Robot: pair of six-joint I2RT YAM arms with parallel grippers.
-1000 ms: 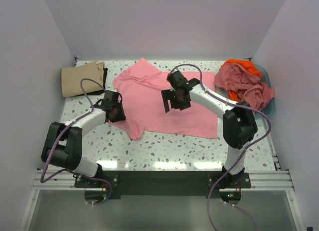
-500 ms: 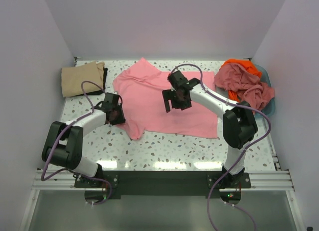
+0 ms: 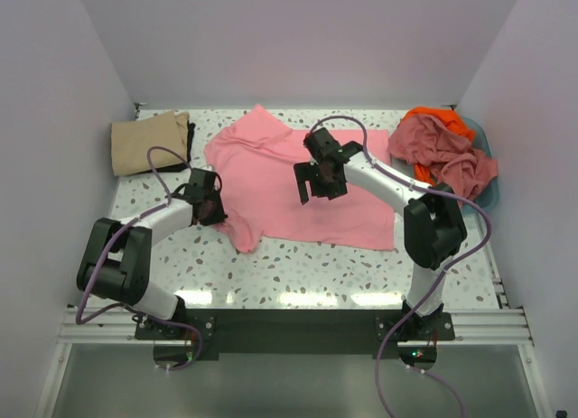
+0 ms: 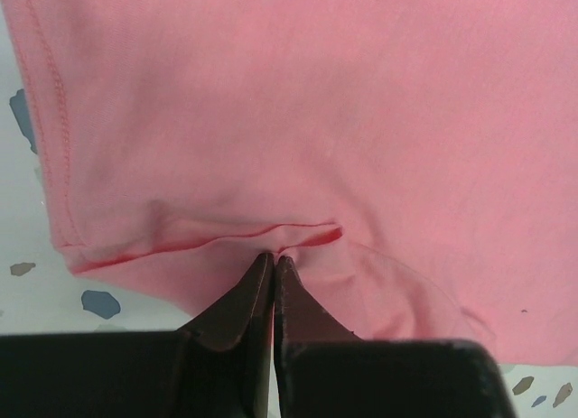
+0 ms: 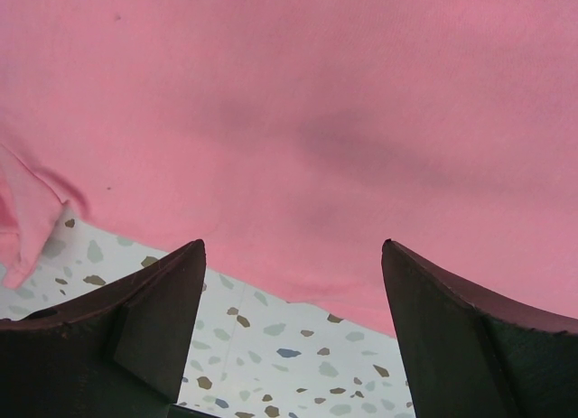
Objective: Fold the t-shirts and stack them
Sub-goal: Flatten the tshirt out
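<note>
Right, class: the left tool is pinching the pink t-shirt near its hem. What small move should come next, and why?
Probably lift the left tool slightly and start drawing the pinched edge toward the shirt's middle. Its jaws are shut on a ridge of the pink t-shirt, which lies spread flat and unfolded on the table. The right tool hangs open above the cloth, holding nothing.

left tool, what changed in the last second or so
The left tool edged a little further onto the pink shirt and closed, pinching a pucker of cloth at its edge. The right tool stayed open above the same shirt. The pink shirt's lie, the folded tan shirt and the pile at the right look unchanged.
</note>
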